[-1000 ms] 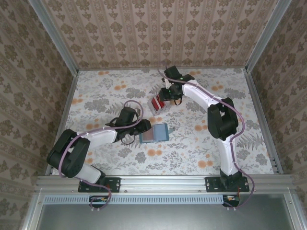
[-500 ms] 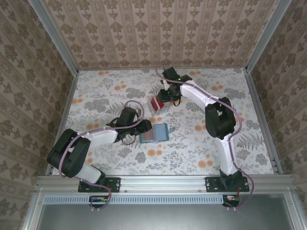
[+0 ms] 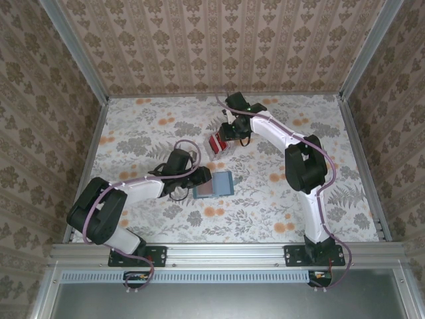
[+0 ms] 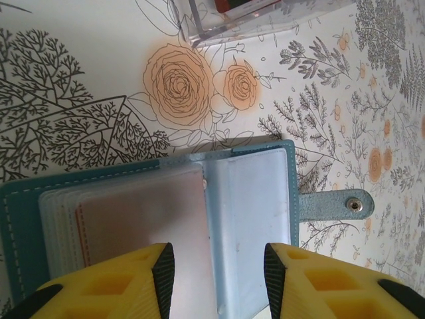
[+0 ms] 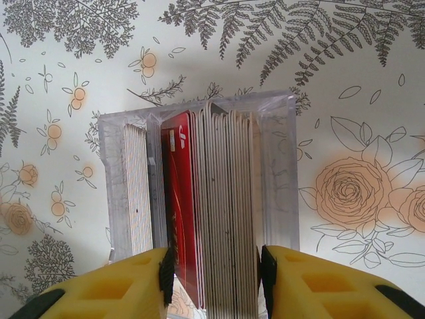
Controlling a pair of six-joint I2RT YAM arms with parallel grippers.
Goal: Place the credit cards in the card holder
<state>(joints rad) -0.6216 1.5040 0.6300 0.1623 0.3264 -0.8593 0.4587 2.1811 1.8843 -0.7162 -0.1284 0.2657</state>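
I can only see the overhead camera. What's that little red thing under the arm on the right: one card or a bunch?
Observer: A bunch. In the right wrist view, the credit cards stand on edge, packed in a clear box.
Operator: Has the claw grabbed one?
Observer: Not that I can see. The right gripper is open, with its jaws on either side of the stack. I can't tell whether they touch it.
Operator: And the blue wallet?
Observer: In the left wrist view, the card holder lies open with see-through sleeves inside.
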